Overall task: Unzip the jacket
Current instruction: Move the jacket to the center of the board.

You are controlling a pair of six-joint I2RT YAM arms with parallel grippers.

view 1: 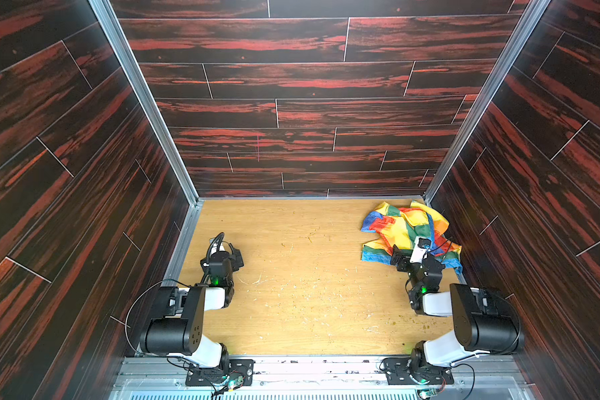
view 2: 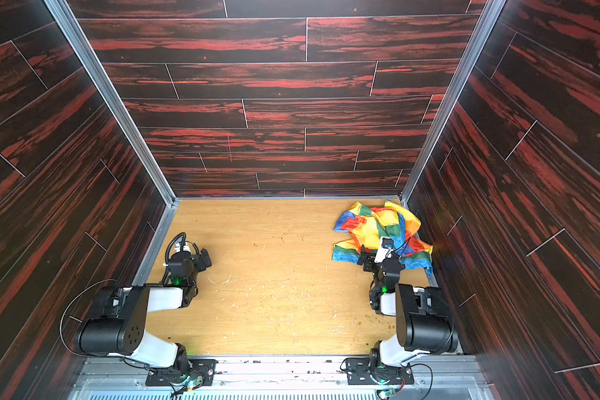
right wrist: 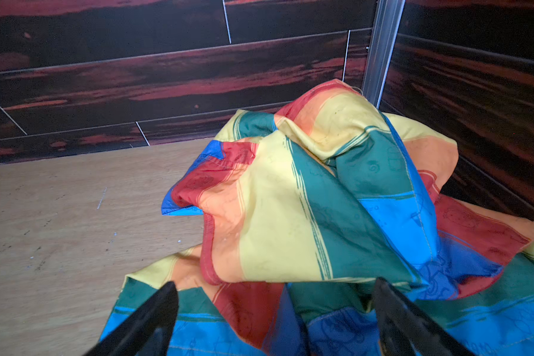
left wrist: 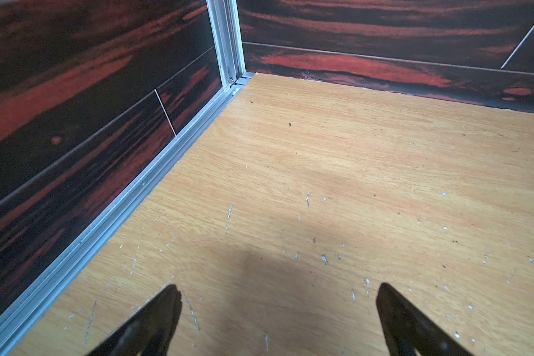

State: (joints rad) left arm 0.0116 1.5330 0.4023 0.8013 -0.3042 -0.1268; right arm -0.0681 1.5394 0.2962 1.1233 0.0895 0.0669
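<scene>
In the far right corner, the crumpled, shiny rainbow-striped jacket (view 1: 404, 223) is lying bunched on the scuffed light-wood tabletop (view 1: 309, 277), its zipper hidden from us. We are holding our right gripper (right wrist: 275, 283) spread wide and empty at its near folds, and our left gripper (left wrist: 278, 286) spread and empty over bare wood, well apart. Closing blindly, we are risking pinching loose cloth and dragging the whole heap.

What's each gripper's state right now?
Left gripper: open, empty, over the light wooden tabletop.
Right gripper: open, empty, over the crumpled rainbow-striped shiny jacket.
</scene>
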